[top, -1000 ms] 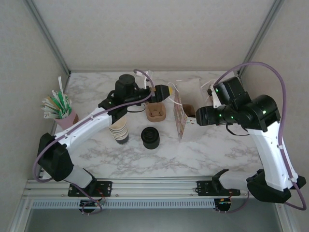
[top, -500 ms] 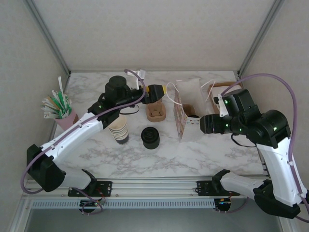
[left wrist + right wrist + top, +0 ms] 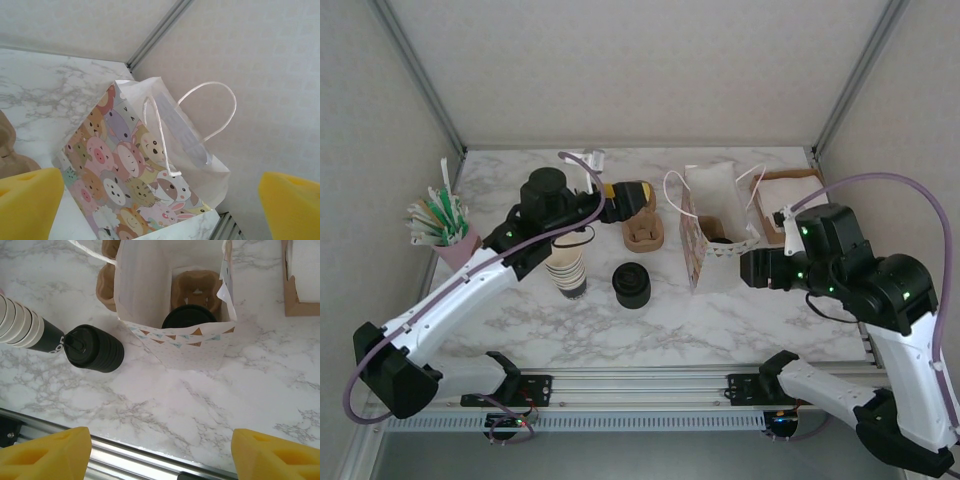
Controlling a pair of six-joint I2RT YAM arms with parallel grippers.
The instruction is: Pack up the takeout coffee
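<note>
The takeout coffee [image 3: 189, 318] stands inside the open paper bag [image 3: 150, 280]; I see its round black lid, the cup wall is hidden. It sits in a cardboard carrier [image 3: 196, 286] within the bag. From above, the lid [image 3: 720, 239] shows through the mouth of the bag [image 3: 695, 250]. My right gripper [image 3: 160, 460] hovers open over the marble in front of the bag, nothing between its yellow fingers [image 3: 45, 455]. My left gripper [image 3: 160, 205] is open and empty, facing the bag's animal-print side [image 3: 125, 170] from the left. In the top view the left gripper [image 3: 642, 200] is left of the bag and the right gripper [image 3: 747, 268] is to its right.
A lone stack of black lids [image 3: 632, 285] and a stack of lidless paper cups [image 3: 565, 268] stand left of the bag. A second cardboard carrier [image 3: 643, 236] lies behind them. A pink cup of straws [image 3: 445, 228] is far left, a brown box [image 3: 788, 190] far right.
The left gripper has drawn back leftward, away from the bag. The right gripper has pulled back from the bag toward the near right. The coffee stays in the bag.
</note>
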